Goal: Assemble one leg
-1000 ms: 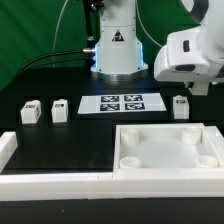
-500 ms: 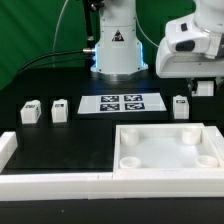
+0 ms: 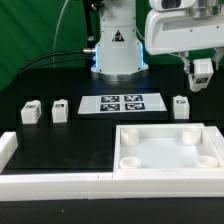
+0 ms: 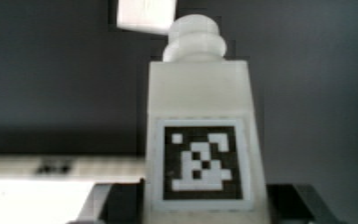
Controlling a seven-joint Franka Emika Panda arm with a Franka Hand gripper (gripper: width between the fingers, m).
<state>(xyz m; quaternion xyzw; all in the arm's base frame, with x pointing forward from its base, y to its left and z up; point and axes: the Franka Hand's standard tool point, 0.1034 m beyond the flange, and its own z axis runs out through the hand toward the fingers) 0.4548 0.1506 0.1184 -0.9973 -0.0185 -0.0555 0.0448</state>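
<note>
A black table (image 3: pixel 60 140) fills the scene, with one white Panda arm (image 3: pixel 180 30) reaching across the exterior view's upper right from its base (image 3: pixel 117 48) at the back. The biggest loose part is one white square tray-like piece (image 3: pixel 165 140) with round hollows at its corners. It lies at the front on the exterior view's right. One white U-shaped rail (image 3: pixel 60 182) runs along the front edge and turns up the exterior view's left and right sides. It sits just beside the tray-like piece. One marker board (image 3: pixel 122 102) bearing four tags lies flat at mid-table in front of the base. There are four legs in all. Three of them rest on the table: two (image 3: pixel 30 112) (image 3: pixel 59 110) stand near each other on the exterior view's left of the marker board, and one (image 3: pixel 181 106) stands to its right, behind the tray-like piece. The fourth, the held leg (image 3: pixel 202 75), hangs in the air at the exterior view's right, above that third one and clear of the table. The gripper (image 3: pixel 202 66) is clamped on the held leg. In the wrist view the dark fingers (image 4: pixel 108 205) press on both sides of the tagged end of the held leg (image 4: pixel 197 100). One of its tags faces the camera, and its stepped round peg (image 4: pixel 194 38) points away from the claw.
</note>
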